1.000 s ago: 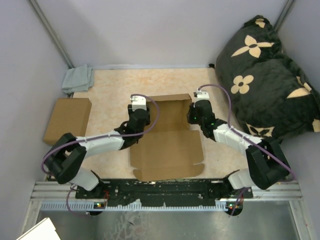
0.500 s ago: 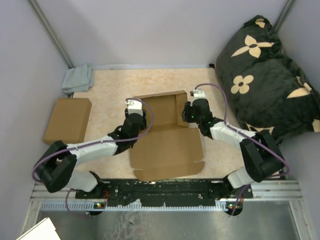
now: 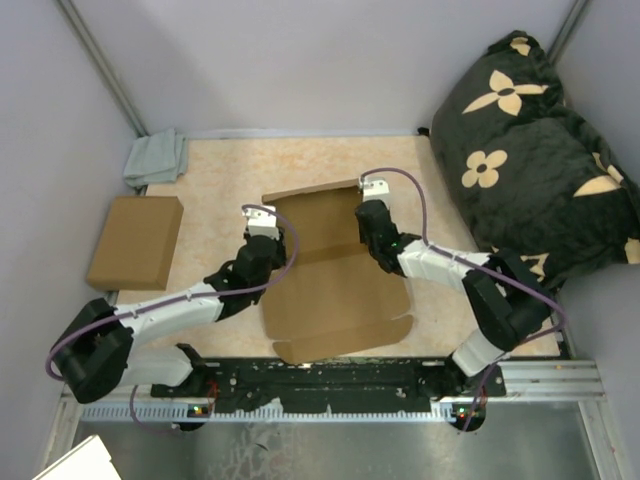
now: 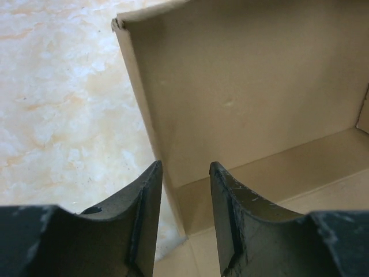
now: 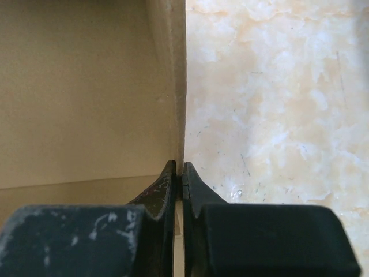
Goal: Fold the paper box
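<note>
Top external view: paper box sits mid-surface, rear panel standing at 12 o'clock, right fingers pinching its 3 o'clock wall, left fingers half-open astride the 9 o'clock wall; probably wall-raising, so next the left should clamp.

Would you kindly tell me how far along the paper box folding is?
Done: the paper box has its rear and side walls standing. In hand: the right end effector is shut on the right wall; the left end effector, open, straddles the left wall. Left: the front panel lies flat.
</note>
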Robot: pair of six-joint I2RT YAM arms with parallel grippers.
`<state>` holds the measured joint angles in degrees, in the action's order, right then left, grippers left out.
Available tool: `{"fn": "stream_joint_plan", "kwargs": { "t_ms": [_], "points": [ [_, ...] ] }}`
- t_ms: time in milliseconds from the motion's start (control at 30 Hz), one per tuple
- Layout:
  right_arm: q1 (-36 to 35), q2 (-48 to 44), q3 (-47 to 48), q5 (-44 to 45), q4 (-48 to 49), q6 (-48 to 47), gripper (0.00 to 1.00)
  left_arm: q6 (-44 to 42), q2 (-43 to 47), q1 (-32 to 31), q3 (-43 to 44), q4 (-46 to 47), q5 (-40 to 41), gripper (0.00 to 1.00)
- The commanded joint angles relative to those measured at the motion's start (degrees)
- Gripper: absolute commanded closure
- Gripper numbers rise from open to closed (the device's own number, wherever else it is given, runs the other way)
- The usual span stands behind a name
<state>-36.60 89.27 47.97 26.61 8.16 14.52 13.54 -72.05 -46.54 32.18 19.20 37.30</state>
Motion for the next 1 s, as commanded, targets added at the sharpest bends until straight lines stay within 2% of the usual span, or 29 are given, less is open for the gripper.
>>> {"fn": "stream_joint_plan", "kwargs": {
  "t_ms": [0, 233, 467, 500, 600, 700, 833, 967],
  "points": [
    [-1.6, 3.2, 3.7, 11.5, -2.3, -0.1, 1.0, 2.1, 2.8, -1.9, -0.2, -3.1, 2.6, 0.56],
    [-1.7, 7.9, 10.0, 12.4, -12.2, 3.7, 1.0, 6.8, 6.3, -4.1, 3.1, -13.0, 5.9, 0.57],
    [-1.4, 8.6, 16.7, 5.8, -21.6, 5.5, 1.0, 7.5, 10.7, -4.3, 3.7, -16.6, 6.3, 0.57],
    [-1.2, 8.5, 17.3, 4.0, -22.9, 5.8, 0.96, 7.5, 11.2, -4.3, 3.6, -17.0, 6.3, 0.56],
    [-1.1, 6.8, 17.4, 0.5, -24.8, 7.4, 0.67, 7.8, 13.1, -4.4, 3.4, -18.1, 6.2, 0.56],
    [-1.1, 2.9, 16.4, -0.3, -25.5, 8.2, 0.49, 8.0, 15.1, -4.4, 3.1, -18.9, 6.2, 0.56],
    [0.4, 0.3, 17.8, -0.6, -26.4, 6.9, 0.44, 7.5, 17.5, -4.4, 2.9, -19.5, 6.4, 0.55],
    [5.3, 0.3, 20.6, -4.9, -26.2, 5.6, 0.42, 6.9, 20.1, -4.4, 3.1, -20.7, 6.9, 0.55]
  ]
}}
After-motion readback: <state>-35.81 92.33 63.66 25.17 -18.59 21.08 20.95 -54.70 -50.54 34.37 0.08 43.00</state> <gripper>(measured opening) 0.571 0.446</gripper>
